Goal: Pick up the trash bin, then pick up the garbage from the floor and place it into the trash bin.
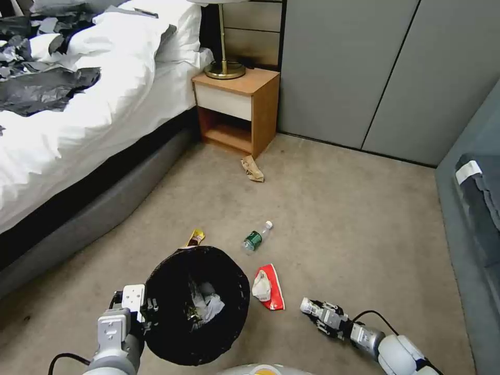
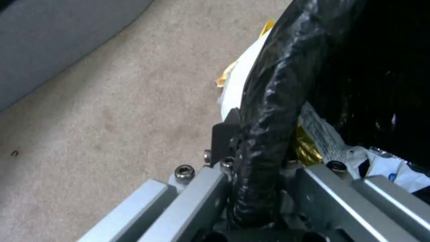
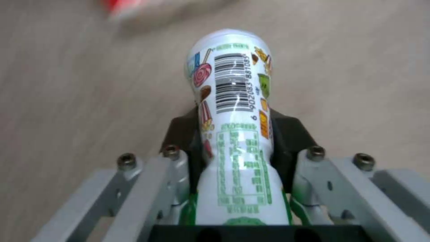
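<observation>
Clamping the trash bin (image 1: pixel 198 304) by its near-left rim, the left gripper (image 1: pixel 148 307) held it just off to the robot's left, prob. so the mouth stayed open and upward for drops. Left wrist view showed what the head view couldn't: the pincer pinched shut on the bag-wrapped rim (image 2: pixel 264 134), one finger outside, one inside, w/ a yellow wrapper and printed paper lying in the bin right behind it.

The right gripper (image 1: pixel 312 307) sat low at front right, pads closed on a small bottle (image 3: pixel 233 111). In the head view that bottle was barely a pale stub at the fingertips; the right wrist view gave barcode, cartoon print, and the jaws squeezing its middle. Judged: garbage picked, not yet dropped in.

Between bin and right gripper lay a red-white packet (image 1: pixel 275 291) w/ a tissue wad (image 1: pixel 260 286) on it. Farther out: green-label bottle (image 1: pixel 255 238), yellow wrapper (image 1: pixel 196 238) just past the bin rim. Farthest, a brown paper bag (image 1: pixel 252 169) near the nightstand (image 1: pixel 237 107), beside the bed (image 1: pixel 78 104).
</observation>
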